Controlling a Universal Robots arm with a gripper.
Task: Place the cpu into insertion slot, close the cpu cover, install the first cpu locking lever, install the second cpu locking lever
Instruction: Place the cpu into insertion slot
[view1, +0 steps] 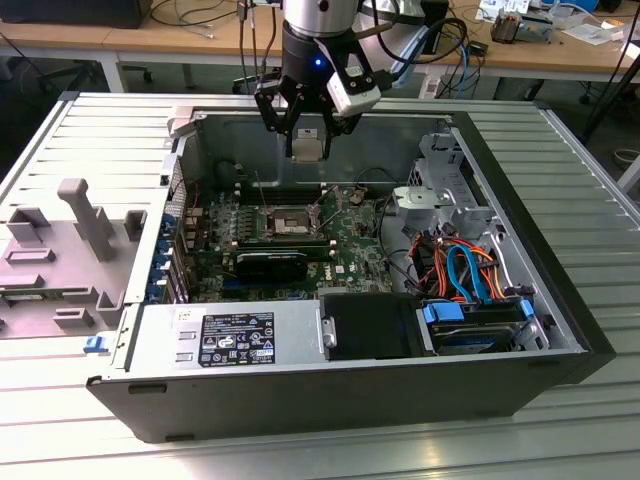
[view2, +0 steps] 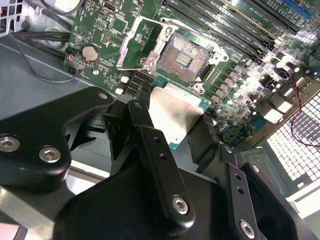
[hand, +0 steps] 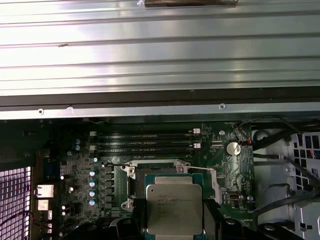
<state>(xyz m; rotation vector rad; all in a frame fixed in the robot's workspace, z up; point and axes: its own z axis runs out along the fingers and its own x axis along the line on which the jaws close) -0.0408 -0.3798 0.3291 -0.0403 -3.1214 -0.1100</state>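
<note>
Silver-grey, light, stiff, probably fragile, the cpu (hand: 174, 207) sits pinched by its edges in the gripper (view1: 306, 137), insertion slot (view1: 290, 222) at its exterior-view six o'clock.

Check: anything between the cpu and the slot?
Nothing visible. The cpu hangs in the gripper above the slot, whose contacts lie bare. The cover is flipped open beside it, off the opening.

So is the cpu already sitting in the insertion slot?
No, the claw holds the cpu clear of the bare insertion slot.
</note>
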